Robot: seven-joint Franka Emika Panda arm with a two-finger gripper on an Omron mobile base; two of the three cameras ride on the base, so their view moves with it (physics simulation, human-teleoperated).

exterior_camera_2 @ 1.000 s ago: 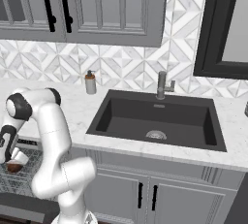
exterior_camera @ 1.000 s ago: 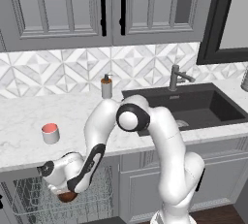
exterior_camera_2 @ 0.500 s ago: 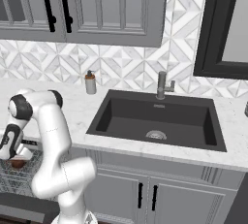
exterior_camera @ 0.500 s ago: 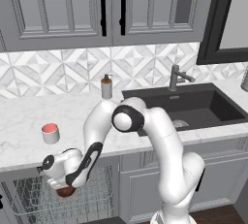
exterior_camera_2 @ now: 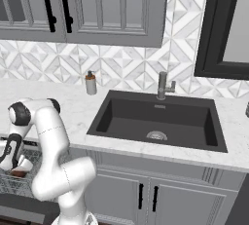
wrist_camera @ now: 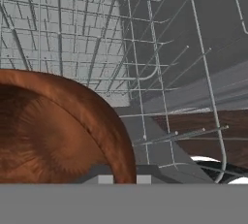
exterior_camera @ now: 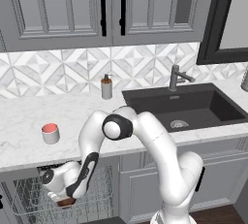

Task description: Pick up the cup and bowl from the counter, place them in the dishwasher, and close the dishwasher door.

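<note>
- We reach our white arm down below the front edge of the long white marble desk [exterior_camera: 29, 121] and into the open dishwasher's grey wire rack [exterior_camera: 29, 203].
- Our pincer [exterior_camera: 65, 201] hangs low over that rack; in the right base view it sits at the far left, below the desk's front edge [exterior_camera_2: 18, 171].
- The pincer is pinching the small round reddish-brown wood-like bowl [wrist_camera: 53, 126] by its rim, its jaws nearly pressed together on the thin wall.
- In the hand view the bowl lies at the lower left, its hollow turned toward the camera, with the rack's wires [wrist_camera: 145, 72] crossing behind and beside it.
- From the left base view the bowl [exterior_camera: 65, 202] shows as a dark brown patch just under the hand, within the rack's outline; we cannot tell whether it touches the wires.
- From the right base view the bowl [exterior_camera_2: 18, 173] shows at the same spot, above the rack [exterior_camera_2: 9, 182].
- The small light-grey cylindrical cup with the salmon-red inside [exterior_camera: 50, 133] stands upright on the desk near its front edge, left of the arm and above the rack.
- The grey soap dispenser with a pump [exterior_camera: 106, 88] stands at the back edge of the desk, just left of the dark inset sink [exterior_camera: 189, 109].
- A grey metal faucet [exterior_camera: 176, 77] rises at the back edge of the sink.
</note>
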